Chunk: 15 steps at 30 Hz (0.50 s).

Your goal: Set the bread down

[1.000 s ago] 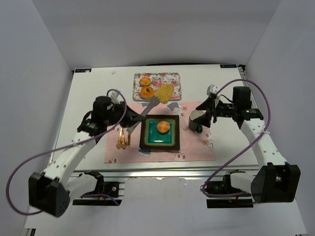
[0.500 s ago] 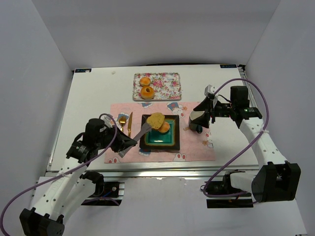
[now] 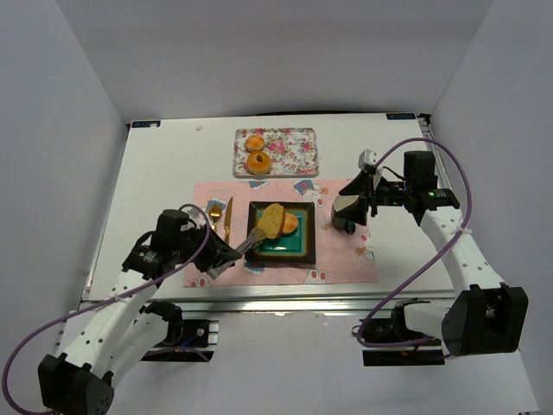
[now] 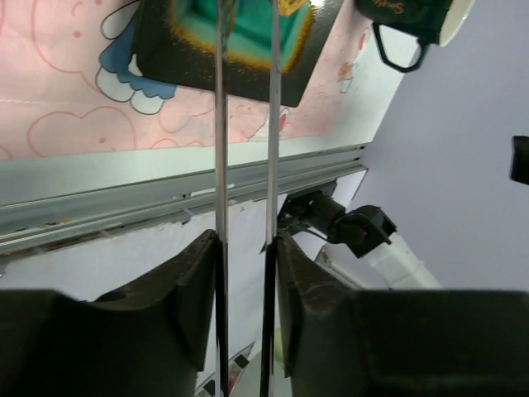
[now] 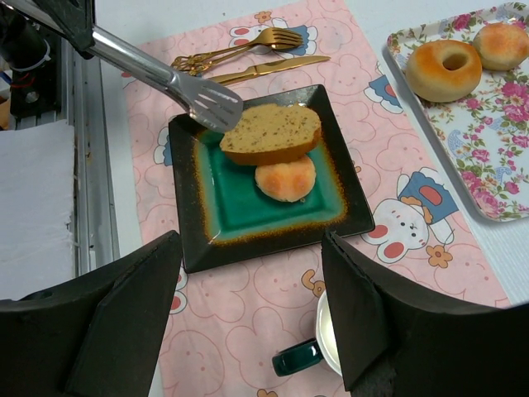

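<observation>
Gripping: my left hand (image 4: pixel 245 248) clamps tongs (image 4: pixel 220 124).
Bread (image 5: pixel 270 131): on plate (image 5: pixel 248 252), atop bun (image 5: pixel 285 179).
Right hand (image 3: pixel 350 212): spread wide beside plate.

A tan, speckled bread slice (image 5: pixel 270 132) leans on a round bun (image 5: pixel 285 178) on the green plate (image 5: pixel 240 213).

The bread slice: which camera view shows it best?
Right wrist: the bread slice shows large and whole, resting on the bun, tongs at its end. Top external shows it small; left wrist barely shows it.
</observation>
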{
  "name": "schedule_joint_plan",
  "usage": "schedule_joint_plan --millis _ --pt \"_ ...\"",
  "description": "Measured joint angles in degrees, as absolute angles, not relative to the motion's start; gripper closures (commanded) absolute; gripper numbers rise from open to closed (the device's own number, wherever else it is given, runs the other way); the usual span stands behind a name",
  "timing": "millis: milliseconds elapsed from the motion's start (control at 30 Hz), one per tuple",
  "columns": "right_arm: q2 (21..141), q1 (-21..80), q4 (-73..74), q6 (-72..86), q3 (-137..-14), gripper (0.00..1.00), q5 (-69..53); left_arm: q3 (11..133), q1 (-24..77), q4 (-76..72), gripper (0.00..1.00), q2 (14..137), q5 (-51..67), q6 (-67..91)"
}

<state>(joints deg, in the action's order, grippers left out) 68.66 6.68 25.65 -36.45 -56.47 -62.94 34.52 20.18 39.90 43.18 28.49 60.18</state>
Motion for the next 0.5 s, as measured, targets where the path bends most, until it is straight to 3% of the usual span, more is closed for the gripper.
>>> schedule_joint_plan --millis 233,500 --pt "68.7 6.7 25.6 -36.4 -56.5 0.27 -63.0 36.0 20.2 42.5 0.5 43.7 27.2 58.8" --pt "68.7 6.7 25.6 -36.5 -56.4 0.27 -63.0 47.1 20.2 48.6 0.53 46.9 24.2 55.1"
